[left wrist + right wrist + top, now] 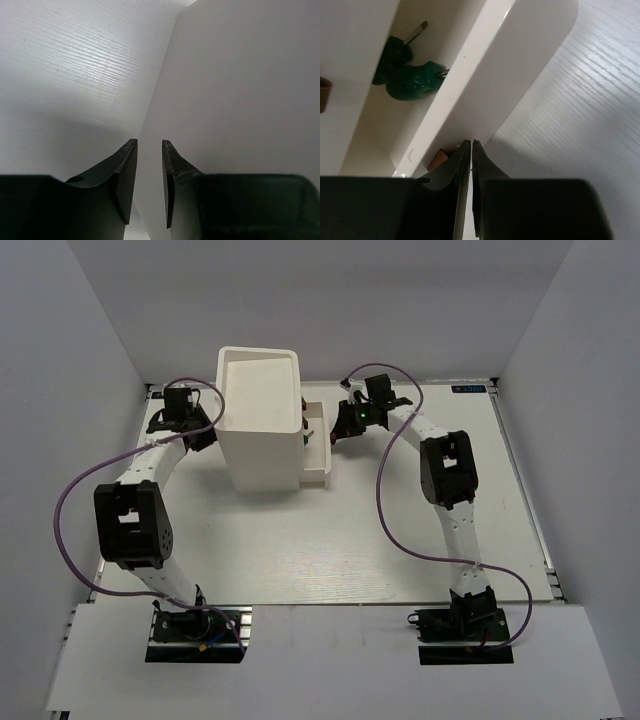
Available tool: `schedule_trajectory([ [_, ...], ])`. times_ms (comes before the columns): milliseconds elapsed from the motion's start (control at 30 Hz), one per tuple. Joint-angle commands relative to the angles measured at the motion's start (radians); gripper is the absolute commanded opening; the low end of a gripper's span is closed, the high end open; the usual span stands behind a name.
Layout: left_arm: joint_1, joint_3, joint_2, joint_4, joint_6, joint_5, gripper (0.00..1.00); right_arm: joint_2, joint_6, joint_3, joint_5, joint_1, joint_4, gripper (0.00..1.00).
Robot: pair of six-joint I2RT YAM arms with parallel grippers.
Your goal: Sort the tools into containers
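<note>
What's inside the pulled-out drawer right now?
Two green-handled screwdrivers lie together in the open drawer. The box unit covers part of its interior, so anything there cannot be seen.

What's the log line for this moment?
left tool: open, beside drawer unit | right tool: shut, at open drawer front | green screwdrivers: inside that drawer
</note>
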Motion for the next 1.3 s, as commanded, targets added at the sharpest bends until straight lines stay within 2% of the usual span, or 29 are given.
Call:
schedule_trajectory([
  [0, -0.041, 0.013, 0.011, 0.022, -0.014, 0.031, 0.37, -0.013, 0.087, 0.044, -0.155, 0.03, 0.074, 0.11],
  [567, -0.031, 0.004, -0.02, -0.015, -0.014, 0.002, 0.38, 0.048, 0.195, 0.142, -0.221, 0.142, 0.068, 0.08],
  [933, -0.022, -0.005, -0.038, -0.015, -0.023, 0.002, 0.41, 0.042, 0.204, 0.13, -0.224, 0.167, 0.054, 0.08],
  [1000, -0.022, -0.005, -0.048, -0.041, -0.023, -0.022, 0.46, 0.035, 0.181, 0.119, -0.186, 0.153, 0.027, 0.14],
  [1167, -0.004, 0.007, -0.1, -0.14, -0.069, -0.151, 0.76, -0.088, 0.062, 0.032, -0.055, 0.12, -0.035, 0.33],
  [1267, 0.021, 0.019, -0.143, -0.243, -0.101, -0.226, 0.88, -0.164, -0.038, -0.01, 0.023, 0.069, -0.119, 0.57],
])
